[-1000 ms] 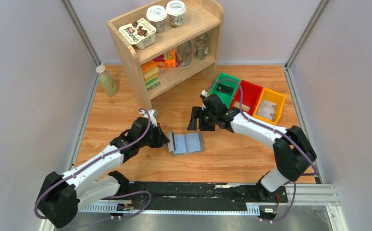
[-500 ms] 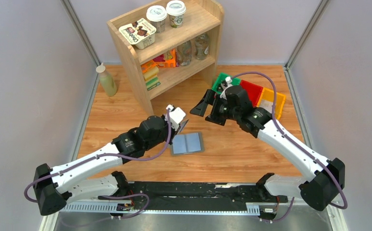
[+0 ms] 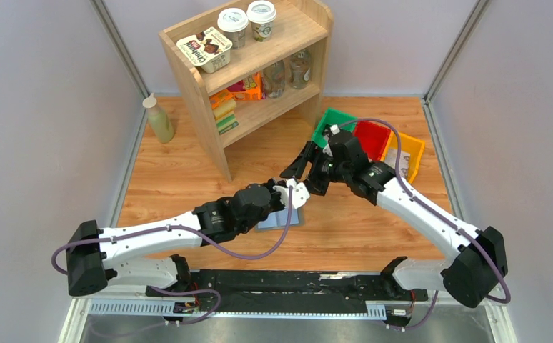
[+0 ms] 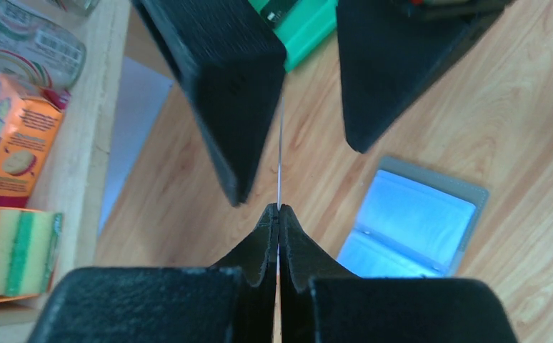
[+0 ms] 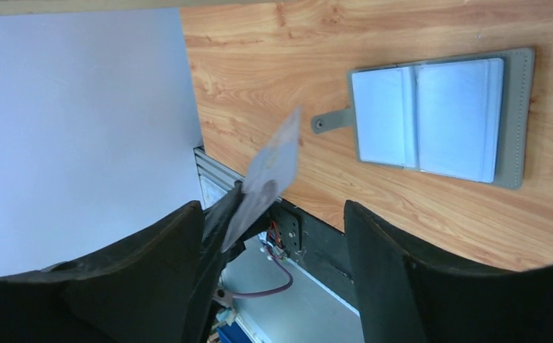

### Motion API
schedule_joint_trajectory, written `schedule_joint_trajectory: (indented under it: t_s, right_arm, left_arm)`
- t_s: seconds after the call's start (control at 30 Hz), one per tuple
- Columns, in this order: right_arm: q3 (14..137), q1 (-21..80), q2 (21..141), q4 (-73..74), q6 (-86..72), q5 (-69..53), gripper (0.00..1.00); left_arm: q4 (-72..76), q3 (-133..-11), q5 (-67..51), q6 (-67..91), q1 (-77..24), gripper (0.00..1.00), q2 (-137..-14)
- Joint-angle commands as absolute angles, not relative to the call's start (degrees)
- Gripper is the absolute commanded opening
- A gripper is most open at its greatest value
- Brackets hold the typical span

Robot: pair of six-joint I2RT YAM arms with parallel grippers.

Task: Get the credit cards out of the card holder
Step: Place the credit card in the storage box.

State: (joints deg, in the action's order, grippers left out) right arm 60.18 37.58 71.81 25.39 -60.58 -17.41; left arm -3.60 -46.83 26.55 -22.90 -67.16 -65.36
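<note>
Credit card (image 5: 270,171), print illegible, in left tool (image 4: 279,211)

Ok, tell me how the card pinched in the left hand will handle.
Probably stiff: the card juts straight from the left hand without drooping. Likely light, being so thin edge-on. Held only at the tips, it may pivot.

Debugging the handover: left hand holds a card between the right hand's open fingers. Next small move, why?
Probably close the right hand on the thin pale rectangular card: its fingers stand open on either side of it, and the shut left hand pinches only one end. The open grey book-style card holder lies apart below.
</note>
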Motion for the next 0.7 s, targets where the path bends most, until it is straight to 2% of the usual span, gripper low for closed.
schedule_joint_trajectory:
  t_s: [0.0,0.17,0.23,0.27,0.3,0.33,0.5,0.53,0.67]
  right_arm:
    - [59.3,37.8,73.0,21.8,-62.8,-19.6,0.68]
    - [58.4,37.0,72.6,18.3,-64.2,-19.1,0.21]
    - [58.9,36.0,72.6,18.3,-63.9,-19.2,0.03]
    - [59.1,35.3,72.4,18.3,-63.5,-19.1,0.00]
    - [59.1,34.6,72.2,18.1,-63.1,-18.9,0.00]
    - [59.3,34.0,72.1,18.0,-62.6,-18.8,0.00]
    - [59.6,28.8,71.0,18.1,-56.6,-19.7,0.00]
    - [59.6,27.2,70.8,18.3,-54.3,-19.9,0.00]
    - [59.3,20.5,68.7,22.9,-44.8,-18.3,0.00]
  left_arm:
    - [3.3,-49.7,29.0,-29.4,-67.9,0.00,-65.9]
    - [3.3,-49.5,28.2,-28.7,-67.9,0.01,-66.5]
    - [1.9,-50.0,28.0,-27.1,-67.9,0.06,-67.1]
    - [1.5,-50.6,28.2,-26.1,-67.9,0.09,-67.1]
    - [0.7,-50.9,28.4,-25.5,-67.9,0.16,-67.3]
    - [0.6,-51.3,29.5,-24.6,-67.9,0.20,-67.3]
    - [-3.3,-53.1,31.1,-19.8,-66.4,0.55,-65.7]
    - [-4.7,-53.6,30.1,-16.6,-64.7,0.56,-64.7]
    - [-13.8,-54.8,24.7,-6.1,-58.2,0.76,-60.1]
